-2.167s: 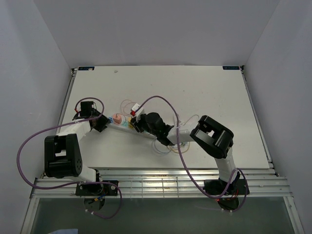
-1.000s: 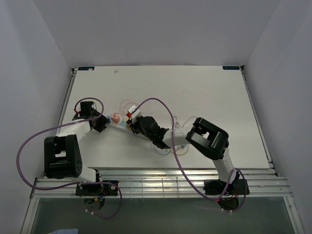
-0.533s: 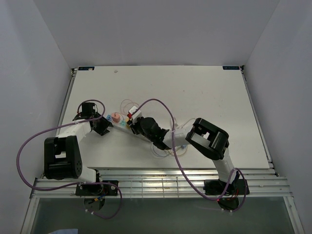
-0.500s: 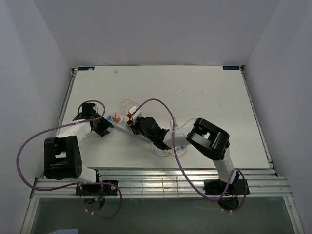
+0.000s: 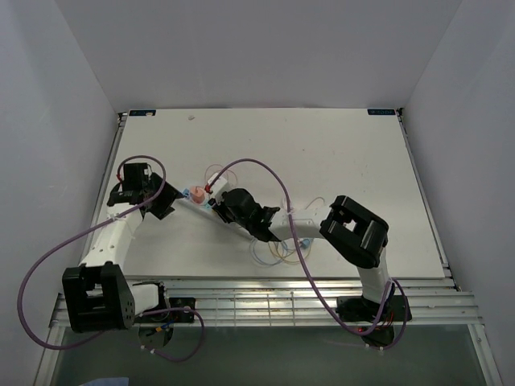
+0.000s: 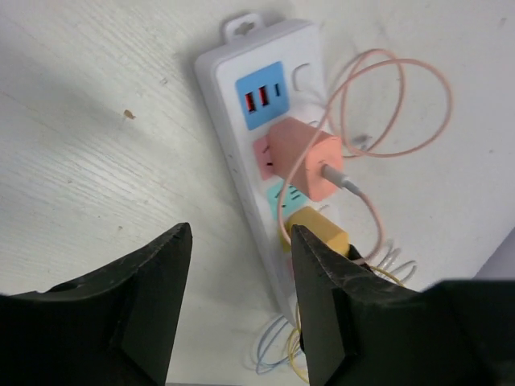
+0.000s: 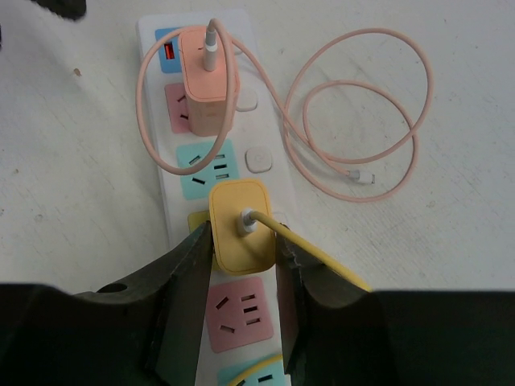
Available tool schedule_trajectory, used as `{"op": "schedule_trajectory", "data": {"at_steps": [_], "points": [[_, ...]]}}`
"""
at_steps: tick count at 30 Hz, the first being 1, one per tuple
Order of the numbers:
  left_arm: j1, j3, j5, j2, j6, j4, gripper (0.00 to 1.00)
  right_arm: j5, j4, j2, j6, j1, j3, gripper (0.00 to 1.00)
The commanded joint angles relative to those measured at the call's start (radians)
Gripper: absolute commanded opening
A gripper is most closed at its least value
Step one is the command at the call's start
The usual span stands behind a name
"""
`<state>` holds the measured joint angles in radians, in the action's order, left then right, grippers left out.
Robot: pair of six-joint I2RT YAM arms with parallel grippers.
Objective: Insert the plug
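Note:
The white power strip (image 7: pixel 166 193) lies left of centre on the table (image 5: pixel 322 153), with a pink plug (image 7: pixel 208 88) seated near its far end. My right gripper (image 7: pixel 243 237) is shut on the yellow plug (image 7: pixel 239 211), which sits on the yellow socket of the strip; whether it is fully seated cannot be told. Its yellow cable (image 7: pixel 322 253) runs back under my fingers. My left gripper (image 6: pixel 240 241) is open and empty, held above the table just beside the strip (image 6: pixel 241 104). From there I see the pink plug (image 6: pixel 302 157) and the yellow plug (image 6: pixel 318 229).
A pink charging cable (image 7: pixel 430 88) loops on the table beside the strip. Thin coiled cables (image 5: pixel 278 249) lie near the right arm's elbow. A purple arm cable (image 5: pixel 257 165) arcs over the strip. White walls close in the table on three sides.
My left arm has risen, still just beside the strip's end. My right gripper has shifted a little left along the strip with the yellow plug.

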<state>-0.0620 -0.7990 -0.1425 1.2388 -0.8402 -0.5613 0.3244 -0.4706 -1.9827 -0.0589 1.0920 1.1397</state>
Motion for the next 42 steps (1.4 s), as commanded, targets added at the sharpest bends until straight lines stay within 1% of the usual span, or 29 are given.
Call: {"op": "schedule_trajectory", "data": {"at_steps": [1,2,4,5,6,7,8,9,10,11,14,15,16,19,20,22,25,26,28,29,33,34,35,36,42], "points": [[0.004,-0.074,0.014,-0.085,0.013,-0.063,0.64,0.03,0.552,-0.073,-0.009,0.0,-0.051,0.27],[0.004,-0.084,0.014,-0.108,0.015,-0.084,0.68,0.031,0.555,-0.064,-0.009,0.0,-0.037,0.33],[0.004,-0.12,0.015,-0.13,0.026,-0.106,0.78,0.03,0.57,-0.039,-0.002,0.0,-0.002,0.38],[0.004,-0.13,0.017,-0.15,0.027,-0.129,0.85,0.025,0.582,-0.028,0.002,0.0,0.009,0.45],[0.004,-0.152,0.018,-0.162,0.036,-0.137,0.89,0.024,0.586,-0.012,0.007,0.0,0.023,0.48],[0.004,-0.163,0.021,-0.173,0.039,-0.144,0.92,0.024,0.592,-0.002,0.011,0.0,0.031,0.54],[0.004,-0.172,0.026,-0.182,0.041,-0.161,0.95,0.024,0.596,0.008,0.014,0.0,0.035,0.64],[0.004,-0.183,0.027,-0.199,0.046,-0.169,0.98,0.024,0.605,0.03,0.027,0.0,0.043,0.67],[0.004,-0.201,0.027,-0.206,0.053,-0.175,0.98,0.018,0.609,0.041,0.028,0.002,0.051,0.72],[0.004,-0.212,0.032,-0.214,0.055,-0.189,0.98,0.015,0.61,0.056,0.031,0.002,0.054,0.8],[0.004,-0.255,0.04,-0.234,0.066,-0.222,0.98,0.002,0.61,0.128,0.04,0.005,0.06,0.88],[0.004,-0.264,0.04,-0.237,0.069,-0.232,0.98,-0.011,0.609,0.146,0.039,0.006,0.057,0.89],[0.004,-0.275,0.041,-0.245,0.072,-0.239,0.98,-0.015,0.607,0.165,0.036,0.009,0.055,0.93],[0.004,-0.312,0.046,-0.259,0.081,-0.268,0.98,-0.042,0.616,0.249,0.031,0.022,0.049,0.96],[0.004,-0.328,0.047,-0.263,0.084,-0.282,0.98,-0.051,0.619,0.299,0.036,0.028,0.048,0.97],[0.004,-0.342,0.043,-0.277,0.092,-0.293,0.98,-0.116,0.622,0.355,0.045,0.031,0.04,0.9],[0.004,-0.365,0.038,-0.289,0.101,-0.318,0.98,-0.223,0.606,0.478,0.051,0.034,0.008,0.9],[0.004,-0.37,0.034,-0.294,0.105,-0.327,0.98,-0.247,0.589,0.542,0.083,0.034,-0.003,0.9],[0.004,-0.381,0.015,-0.298,0.116,-0.338,0.98,-0.298,0.583,0.605,0.1,0.034,-0.035,0.9],[0.004,-0.382,0.009,-0.3,0.122,-0.345,0.98,-0.297,0.583,0.671,0.129,0.034,-0.046,0.9],[0.004,-0.387,-0.02,-0.32,0.156,-0.373,0.98,-0.196,0.618,0.835,0.212,0.034,-0.118,0.9],[0.004,-0.387,-0.028,-0.325,0.177,-0.377,0.98,-0.126,0.631,0.866,0.232,0.034,-0.15,0.9],[0.004,-0.387,-0.038,-0.328,0.19,-0.387,0.98,-0.086,0.648,0.931,0.26,0.032,-0.168,0.9],[0.004,-0.385,-0.04,-0.332,0.196,-0.396,0.98,-0.012,0.689,0.967,0.322,0.032,-0.187,0.9],[0.004,-0.364,-0.043,-0.372,0.236,-0.434,0.98,0.183,0.858,1.228,0.588,0.032,-0.345,0.9]]}}
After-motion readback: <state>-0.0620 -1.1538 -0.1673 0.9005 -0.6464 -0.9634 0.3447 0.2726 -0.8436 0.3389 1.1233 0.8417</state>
